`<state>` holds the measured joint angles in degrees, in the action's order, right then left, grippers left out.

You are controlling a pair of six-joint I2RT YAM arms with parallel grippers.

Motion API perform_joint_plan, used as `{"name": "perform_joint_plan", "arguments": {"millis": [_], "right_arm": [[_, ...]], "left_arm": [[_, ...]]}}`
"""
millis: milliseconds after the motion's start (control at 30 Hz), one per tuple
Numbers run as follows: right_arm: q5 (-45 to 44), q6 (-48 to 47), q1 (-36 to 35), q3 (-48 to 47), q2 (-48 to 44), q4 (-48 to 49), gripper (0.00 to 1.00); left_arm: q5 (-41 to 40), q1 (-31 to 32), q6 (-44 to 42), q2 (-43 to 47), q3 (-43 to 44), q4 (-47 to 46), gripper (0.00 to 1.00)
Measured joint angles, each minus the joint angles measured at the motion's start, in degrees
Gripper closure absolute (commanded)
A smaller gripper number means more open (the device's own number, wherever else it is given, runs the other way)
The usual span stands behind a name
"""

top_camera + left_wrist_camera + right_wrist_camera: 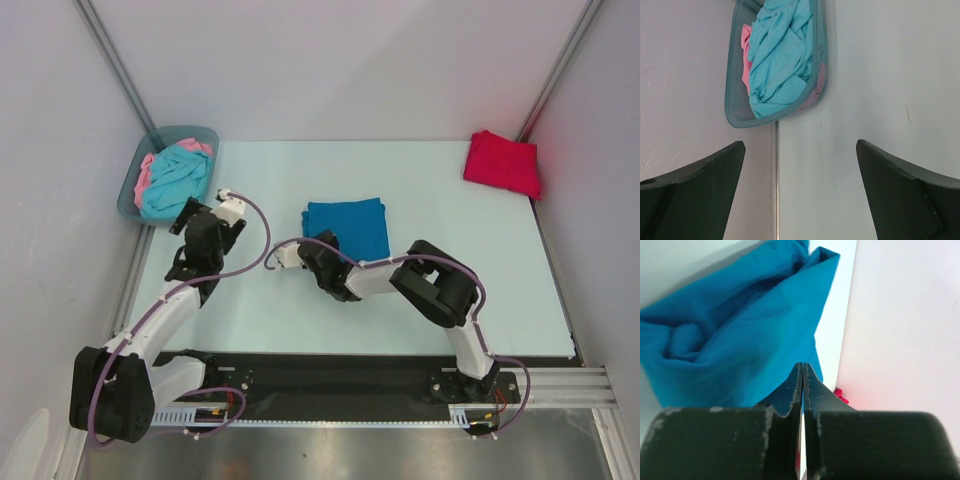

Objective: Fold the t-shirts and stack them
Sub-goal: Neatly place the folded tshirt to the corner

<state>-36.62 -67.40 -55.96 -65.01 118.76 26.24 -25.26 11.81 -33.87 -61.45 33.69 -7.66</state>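
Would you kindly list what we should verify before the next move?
1. Left gripper open: ok.
2. Bin ahead of it: ok.
3. Turquoise shirt on top in the bin: ok.
4. Blue shirt folded: ok.
5. Right gripper clear of the blue shirt: cannot tell; it is shut at the shirt's edge.
6. Blue shirt stacked on red shirt: not ok, they lie apart.
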Motion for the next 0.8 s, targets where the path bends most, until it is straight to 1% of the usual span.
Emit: {"name": "perform_joint_plan", "arguments": {"millis": [167,267,433,467,500,533,567,600,667,800], "right_arm": [[0.11,1.18,-1.11,0.61,3.32,0.76,1.00],[-1.88,-0.22,-2.10,2.01,6.97,5.05,1.00],[-2.34,-0.33,-2.45,2.25,7.08,6.38,1.00],[-2.32,-0.35,-2.45,2.25,6.99,6.34,0.99],[-2.16,-0.35,-2.40,2.25,6.75,6.08,0.96],[-1.97,-0.31,-2.32,2.23,6.40,5.51,0.88],[-1.66,-0.22,-2.23,2.23,5.77,4.50,0.75],[-1.44,-0.22,-2.10,2.23,4.87,3.23,0.52],[-1.05,-0.13,-1.55,1.84,2.27,0.39,0.41],[0.76,1.11,-0.31,-0.24,-5.95,-8.76,0.31]], "left_arm": [[-0.02,0.00,0.00,0.00,-0.07,0.00,0.00],[0.00,0.00,0.00,0.00,-0.07,-0.04,0.00],[0.00,0.00,0.00,0.00,-0.09,-0.11,0.00],[0.00,0.00,0.00,0.00,-0.09,-0.20,0.00],[0.00,0.00,0.00,0.00,-0.11,-0.31,0.00],[0.00,0.00,0.00,0.00,-0.15,-0.39,0.00],[0.00,0.00,-0.02,0.00,-0.17,-0.42,0.00],[0.00,0.00,-0.02,0.00,-0.17,-0.42,0.00],[0.00,0.00,0.00,0.00,-0.17,-0.44,0.00],[0.00,0.00,0.00,0.00,-0.20,-0.46,0.00]]}}
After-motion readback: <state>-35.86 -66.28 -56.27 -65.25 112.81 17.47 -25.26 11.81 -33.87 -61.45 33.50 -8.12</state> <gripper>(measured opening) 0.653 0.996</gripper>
